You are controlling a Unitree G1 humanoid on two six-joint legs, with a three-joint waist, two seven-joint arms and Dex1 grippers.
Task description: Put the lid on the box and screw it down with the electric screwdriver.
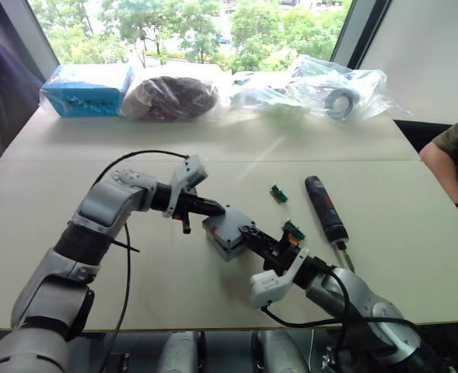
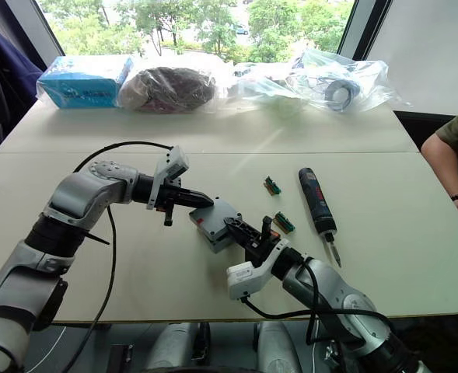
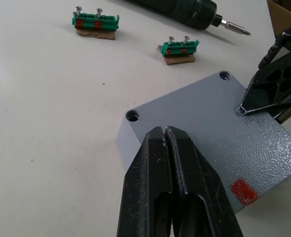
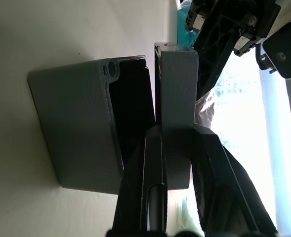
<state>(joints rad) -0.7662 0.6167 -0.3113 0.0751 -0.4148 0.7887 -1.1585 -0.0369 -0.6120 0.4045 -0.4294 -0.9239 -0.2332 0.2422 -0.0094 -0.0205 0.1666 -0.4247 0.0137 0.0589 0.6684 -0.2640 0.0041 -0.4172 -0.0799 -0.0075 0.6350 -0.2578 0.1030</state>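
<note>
Right fingers [image 4: 177, 148] grip one lid [image 4: 176, 98] beside one box [image 4: 81, 128]; left fingers [image 3: 165, 148] closed, empty.

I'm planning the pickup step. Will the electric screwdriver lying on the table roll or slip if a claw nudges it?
The electric screwdriver looks rigid and roundish, so a sideways nudge could probably roll it on the smooth table. Its body is thick and its bit thin, which suggests the weight sits toward the handle. Gripping mid-body seems safest.

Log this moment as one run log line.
lid: in right gripper, at box opening, not seated | left gripper: shut, on box | screwdriver: on table, untouched
</note>
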